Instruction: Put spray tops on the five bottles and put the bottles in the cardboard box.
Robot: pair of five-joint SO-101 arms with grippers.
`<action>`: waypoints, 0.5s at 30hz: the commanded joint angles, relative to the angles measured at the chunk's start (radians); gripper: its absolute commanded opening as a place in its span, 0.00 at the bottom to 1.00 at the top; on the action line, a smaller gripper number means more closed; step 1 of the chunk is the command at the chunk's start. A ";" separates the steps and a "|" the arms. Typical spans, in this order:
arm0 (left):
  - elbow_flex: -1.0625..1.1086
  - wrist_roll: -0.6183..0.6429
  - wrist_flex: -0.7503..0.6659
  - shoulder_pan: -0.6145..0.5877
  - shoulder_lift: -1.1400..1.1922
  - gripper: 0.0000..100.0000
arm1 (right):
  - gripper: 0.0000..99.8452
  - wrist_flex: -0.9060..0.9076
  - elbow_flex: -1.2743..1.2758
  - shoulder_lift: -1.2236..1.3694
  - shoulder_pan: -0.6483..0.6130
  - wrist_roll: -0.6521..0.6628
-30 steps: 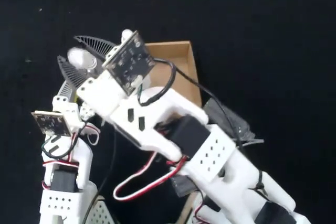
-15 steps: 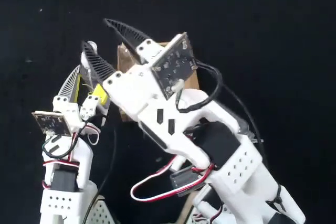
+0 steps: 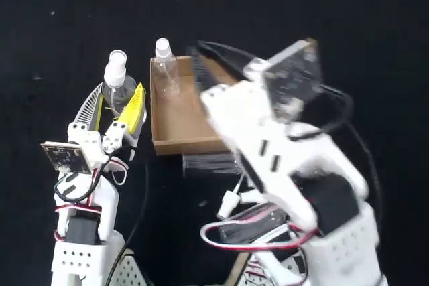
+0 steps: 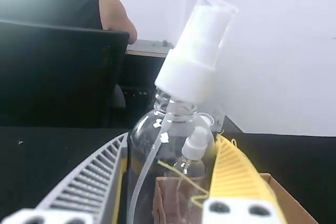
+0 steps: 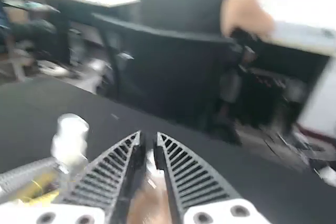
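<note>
My left gripper (image 3: 115, 106) is shut on a clear bottle (image 3: 118, 92) that stands left of the cardboard box (image 3: 201, 140); a grey and a yellow finger (image 3: 135, 108) clasp its body. A white spray top (image 3: 116, 61) sits on its neck. In the left wrist view the same bottle (image 4: 152, 150) and spray top (image 4: 195, 51) rise between the fingers of the left gripper (image 4: 168, 174). A second capped bottle (image 3: 164, 70) stands in the box's far left corner. My right gripper (image 3: 196, 55) hangs over the box's far side, with its fingers nearly together and nothing between them in the right wrist view (image 5: 148, 141).
A clear plastic bottle (image 3: 208, 164) lies on its side just in front of the box. A loose white spray top (image 3: 228, 203) lies on the black table near the right arm's base. The table's far and right parts are open black cloth.
The right arm swung right, away from the held bottle's spray top to above the box, and its fingers closed. The left arm kept still with the bottle.
</note>
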 commanded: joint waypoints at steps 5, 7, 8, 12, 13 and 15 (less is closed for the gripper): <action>0.021 0.006 -0.020 -0.012 -0.011 0.03 | 0.01 0.044 0.317 -0.223 0.244 0.005; 0.021 0.005 -0.020 -0.008 -0.011 0.03 | 0.01 0.037 0.433 -0.286 0.275 0.005; 0.021 0.005 -0.020 -0.002 -0.011 0.03 | 0.01 0.014 0.495 -0.315 0.285 0.005; 0.021 0.011 -0.018 -0.002 -0.008 0.03 | 0.01 -0.183 0.789 -0.433 0.325 0.005; 0.021 0.011 -0.021 -0.004 -0.008 0.03 | 0.01 -0.252 0.866 -0.461 0.330 0.005; 0.021 0.005 -0.031 -0.013 -0.009 0.03 | 0.01 -0.339 0.981 -0.509 0.333 0.005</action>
